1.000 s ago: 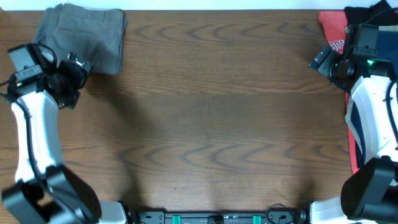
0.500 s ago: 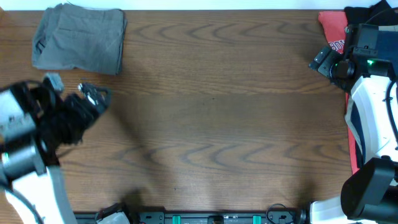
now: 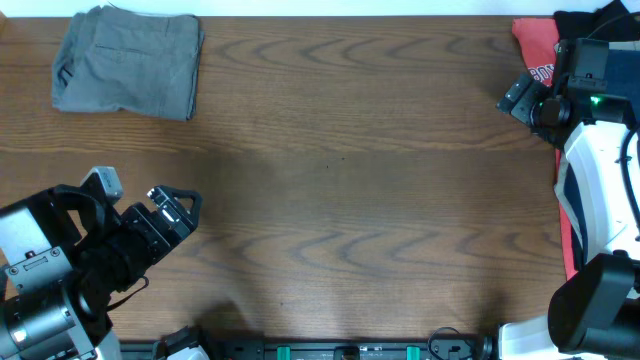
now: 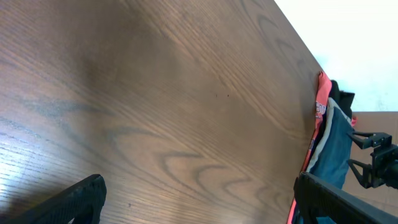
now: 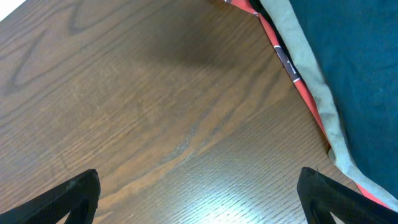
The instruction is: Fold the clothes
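Folded grey shorts (image 3: 128, 65) lie at the table's far left corner. A pile with a coral-red garment (image 3: 538, 50), a black one (image 3: 600, 22) and a navy one (image 3: 568, 205) lies along the right edge. It also shows in the right wrist view as navy cloth (image 5: 354, 68) with a red edge (image 5: 292, 81), and far off in the left wrist view (image 4: 329, 143). My left gripper (image 3: 175, 207) is open and empty near the front left, well away from the shorts. My right gripper (image 3: 518, 98) is open and empty beside the pile at the far right.
The brown wooden table (image 3: 350, 180) fills the overhead view. A white wall shows beyond the far edge in the left wrist view (image 4: 360, 43). My right arm (image 3: 598, 180) lies over the pile along the right edge.
My left arm has pulled back from the grey shorts toward the front left of the table. The shorts stay folded at the far left corner. The right arm has not moved.
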Robot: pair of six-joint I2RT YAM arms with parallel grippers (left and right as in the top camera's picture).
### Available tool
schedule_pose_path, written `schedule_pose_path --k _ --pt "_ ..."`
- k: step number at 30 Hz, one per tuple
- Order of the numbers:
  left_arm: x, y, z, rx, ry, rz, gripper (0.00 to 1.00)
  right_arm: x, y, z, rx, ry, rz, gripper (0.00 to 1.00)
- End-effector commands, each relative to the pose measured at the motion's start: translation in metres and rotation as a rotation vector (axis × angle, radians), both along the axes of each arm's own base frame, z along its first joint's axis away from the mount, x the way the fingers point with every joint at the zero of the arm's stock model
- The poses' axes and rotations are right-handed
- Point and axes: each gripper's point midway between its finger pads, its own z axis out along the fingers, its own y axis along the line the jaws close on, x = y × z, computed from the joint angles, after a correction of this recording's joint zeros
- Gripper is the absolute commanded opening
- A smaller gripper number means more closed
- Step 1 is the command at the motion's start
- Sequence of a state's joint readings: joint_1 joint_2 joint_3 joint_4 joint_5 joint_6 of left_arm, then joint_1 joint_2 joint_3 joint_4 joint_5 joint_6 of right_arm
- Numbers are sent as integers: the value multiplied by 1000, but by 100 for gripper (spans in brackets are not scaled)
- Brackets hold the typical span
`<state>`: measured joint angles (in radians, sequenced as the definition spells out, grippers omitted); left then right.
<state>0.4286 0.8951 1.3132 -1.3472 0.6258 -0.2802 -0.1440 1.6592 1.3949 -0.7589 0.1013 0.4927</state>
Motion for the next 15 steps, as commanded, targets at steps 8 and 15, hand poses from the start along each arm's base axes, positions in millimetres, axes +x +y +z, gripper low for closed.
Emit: schedule_pose_path --k 8,15 --pt "-2 -6 -1 -2 5 -37 98 2 0 11 -10 -26 6 99" --pt "-11 -5 -10 10 63 -29 98 2 0 11 -10 -26 6 99"
